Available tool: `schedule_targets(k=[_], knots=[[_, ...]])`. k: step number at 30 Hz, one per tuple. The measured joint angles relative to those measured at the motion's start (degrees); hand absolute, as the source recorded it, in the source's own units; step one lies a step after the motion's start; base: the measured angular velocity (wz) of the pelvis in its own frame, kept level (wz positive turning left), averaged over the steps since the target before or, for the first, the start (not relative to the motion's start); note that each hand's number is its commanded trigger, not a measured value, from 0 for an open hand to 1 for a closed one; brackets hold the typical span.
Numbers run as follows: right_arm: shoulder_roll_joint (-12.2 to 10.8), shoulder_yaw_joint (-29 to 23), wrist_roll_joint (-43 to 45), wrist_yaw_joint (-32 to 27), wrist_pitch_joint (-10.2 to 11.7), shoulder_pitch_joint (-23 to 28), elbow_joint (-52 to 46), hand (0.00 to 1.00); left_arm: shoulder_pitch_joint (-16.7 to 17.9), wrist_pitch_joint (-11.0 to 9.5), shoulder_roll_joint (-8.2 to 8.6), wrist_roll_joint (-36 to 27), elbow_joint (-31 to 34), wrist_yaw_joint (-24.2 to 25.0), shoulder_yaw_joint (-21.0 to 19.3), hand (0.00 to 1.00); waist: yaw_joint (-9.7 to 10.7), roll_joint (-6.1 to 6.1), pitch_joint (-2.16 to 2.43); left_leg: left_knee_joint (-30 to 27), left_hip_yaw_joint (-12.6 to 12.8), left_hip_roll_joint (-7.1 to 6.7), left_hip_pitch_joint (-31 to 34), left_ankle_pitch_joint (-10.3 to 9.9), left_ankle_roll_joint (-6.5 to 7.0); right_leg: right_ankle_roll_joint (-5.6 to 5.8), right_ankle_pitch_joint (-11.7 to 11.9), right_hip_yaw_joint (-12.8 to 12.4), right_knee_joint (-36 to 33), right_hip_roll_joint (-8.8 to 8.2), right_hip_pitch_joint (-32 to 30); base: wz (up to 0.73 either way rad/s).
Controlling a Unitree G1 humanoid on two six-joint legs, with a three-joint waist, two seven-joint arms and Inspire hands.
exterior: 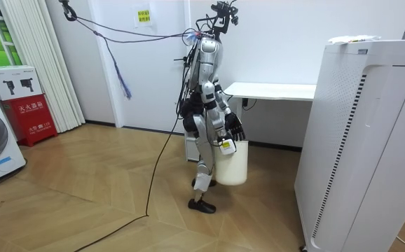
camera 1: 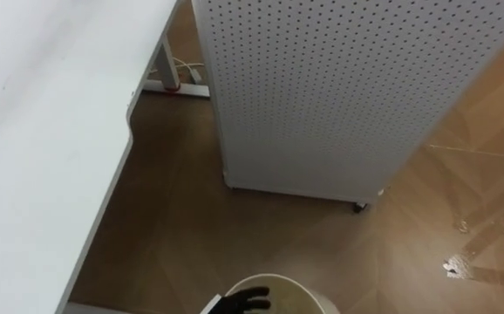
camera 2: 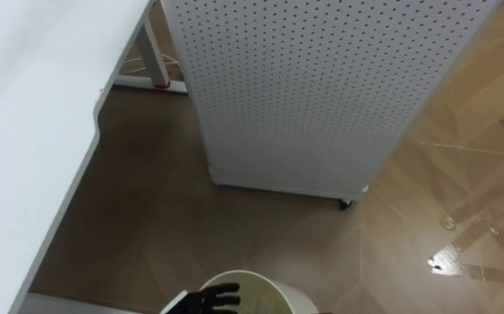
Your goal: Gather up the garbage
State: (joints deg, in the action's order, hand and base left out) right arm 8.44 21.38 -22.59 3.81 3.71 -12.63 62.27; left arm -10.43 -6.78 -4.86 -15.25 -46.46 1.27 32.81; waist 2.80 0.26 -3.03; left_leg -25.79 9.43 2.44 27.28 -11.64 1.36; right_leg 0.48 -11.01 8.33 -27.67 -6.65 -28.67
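Left robot hand [camera 1: 239,303] rests on the white bin's [camera 1: 297,285] left rim, grasp indiscernible. A patch of light [camera 1: 451,265], not garbage, glares on the floor [camera 1: 234,235] well right, the right arm's side.

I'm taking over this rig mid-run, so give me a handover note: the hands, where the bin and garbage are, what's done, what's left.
Left hand: fingers opening over the rim of the white bin, low in front of the robot.
Right hand: most likely gripping the bin, but how far its fingers are closed is unknown, so check it.
Position: the robot stands between the white desk and the perforated cabinet.
Garbage: none that I can make out; the white patch on the wooden floor ahead to the right, past the cabinet's corner, is a reflection.
Done: bin in hand.
Left: probably find any garbage left, pick it up and drop it in. I cannot tell what the bin holds.
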Motion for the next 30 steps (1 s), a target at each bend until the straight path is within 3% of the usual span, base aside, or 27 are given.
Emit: schedule_targets(k=[10, 17, 21, 22, 26, 30], knots=[[0.21, 1.57, 0.28, -0.14, 0.81, 0.14, 0.25, 1.00, -0.12, -1.59, 1.09, 1.09, -0.19, 0.85, 1.48, 0.00, 0.07, 0.27, 0.05, -0.10, 0.84, 0.36, -0.05, -0.01, 0.01, -0.07, 0.04, -0.47, -0.41, 0.50, -0.32, -0.03], [0.00, 1.94, 0.26, 0.13, 1.54, -0.28, 0.51, 1.00, -0.51, -2.62, 1.59, 3.41, 1.25, 0.85, 2.91, 0.00, 0.21, 1.20, -0.11, -0.62, 1.53, 0.86, -0.62, -0.09, 0.07, -0.28, 0.16, -0.76, 0.08, 0.54, 0.31, -0.03], [0.66, -0.19, 0.28, 0.10, 1.78, 0.90, 0.65, 1.00, -0.53, -2.66, 0.24, 9.82, 7.85, 0.12, 2.50, 0.00, 0.64, 1.97, -0.22, 0.29, 2.13, 0.71, -3.15, -0.43, 0.15, -0.08, 0.00, -1.68, 0.07, 0.52, 1.98, -0.05], [0.85, -0.62, 0.17, 0.11, 1.81, 1.40, 0.62, 1.00, -0.53, -2.79, -0.10, 11.12, 10.41, -0.35, 2.18, 0.00, 1.70, 2.36, -0.22, 0.85, 2.29, 0.54, -4.09, -0.44, 0.17, 0.05, -0.07, -1.68, 0.22, 0.36, 2.86, -0.08], [1.59, -5.05, 0.23, 0.16, 2.11, 4.50, -0.23, 1.00, -0.45, -4.88, -0.61, 17.57, 16.81, -2.45, 0.69, 0.00, 3.37, 3.28, 0.21, 4.61, 3.69, -0.29, -9.26, -0.24, 0.23, 0.47, -0.20, -2.26, 1.54, -0.10, 6.36, -0.18], [2.72, -9.05, 0.38, -0.10, 2.65, 8.87, -4.15, 1.00, 0.33, -6.57, -2.96, 23.61, 27.51, -6.35, -2.77, 0.00, 4.26, 3.36, 0.60, 6.35, 5.51, -1.08, -14.14, -0.26, 0.26, 1.01, -0.30, -4.43, 2.91, 0.61, 9.67, -0.32]])
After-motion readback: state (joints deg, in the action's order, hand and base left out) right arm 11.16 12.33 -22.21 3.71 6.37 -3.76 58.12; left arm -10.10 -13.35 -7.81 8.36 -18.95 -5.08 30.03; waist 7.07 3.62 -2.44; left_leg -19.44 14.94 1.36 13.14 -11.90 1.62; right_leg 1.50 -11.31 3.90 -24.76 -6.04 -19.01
